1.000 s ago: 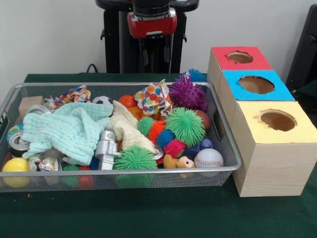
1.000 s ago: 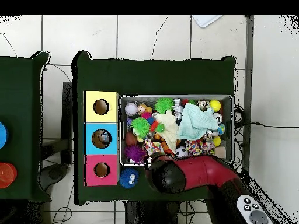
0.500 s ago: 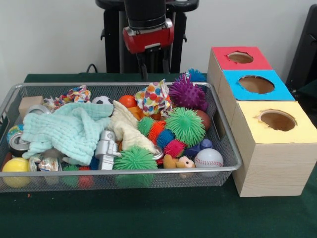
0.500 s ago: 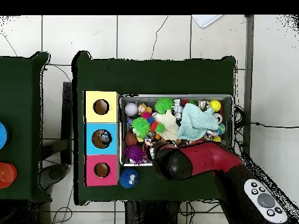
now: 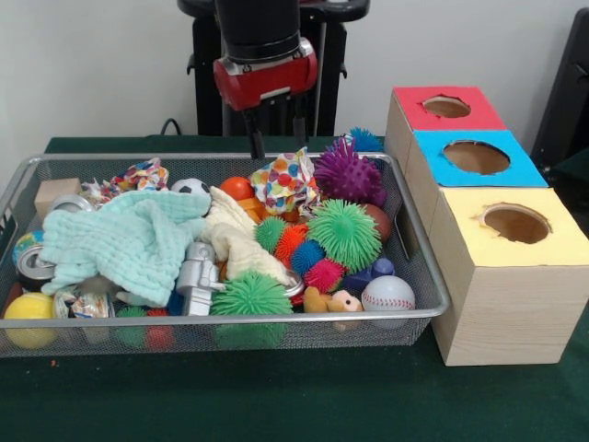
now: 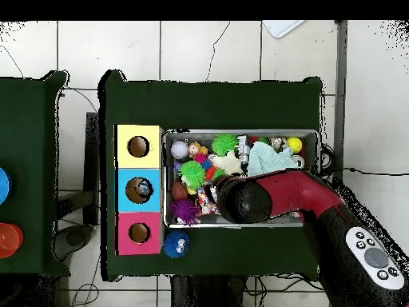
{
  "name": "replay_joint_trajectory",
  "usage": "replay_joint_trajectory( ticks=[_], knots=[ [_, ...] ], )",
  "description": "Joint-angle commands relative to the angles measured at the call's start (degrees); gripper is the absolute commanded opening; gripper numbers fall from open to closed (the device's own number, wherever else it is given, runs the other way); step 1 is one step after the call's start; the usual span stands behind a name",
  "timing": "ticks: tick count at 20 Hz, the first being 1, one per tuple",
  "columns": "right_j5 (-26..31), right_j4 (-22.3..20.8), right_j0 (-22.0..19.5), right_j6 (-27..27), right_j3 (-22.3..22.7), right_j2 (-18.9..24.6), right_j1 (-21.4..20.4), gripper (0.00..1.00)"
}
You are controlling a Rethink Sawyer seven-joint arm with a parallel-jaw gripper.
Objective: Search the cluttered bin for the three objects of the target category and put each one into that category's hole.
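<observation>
The wire-mesh bin point(image 5: 419, 276) sits along the middle of the green tabletop, packed with spiky rubber balls point(image 5: 344, 232), a pale green cloth point(image 5: 129, 241), a baseball point(image 5: 387, 294) and a silver toy robot point(image 5: 197, 274). At its left end, a crumpled see-through bottle point(image 5: 81, 305) lies by a yellow ball point(image 5: 29, 308), with metal cans point(image 5: 35, 265) just behind. The gripper point(image 5: 275, 135) hangs above the bin's far rim, its two fingers point(image 5: 250, 138) apart and empty. The red-topped hole point(image 5: 446, 106) lies toward the table's far right corner.
</observation>
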Motion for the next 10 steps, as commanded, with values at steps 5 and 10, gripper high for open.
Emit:
replay_joint_trajectory(
  ticks=[5, 10],
  knots=[
    [12.5, -2.0, -3.5, -27.3, -11.3, 7.1, 3.3, 1.00],
    [15.2, -2.3, -4.0, -30.7, -14.2, 7.8, 4.4, 1.00]
  ],
)
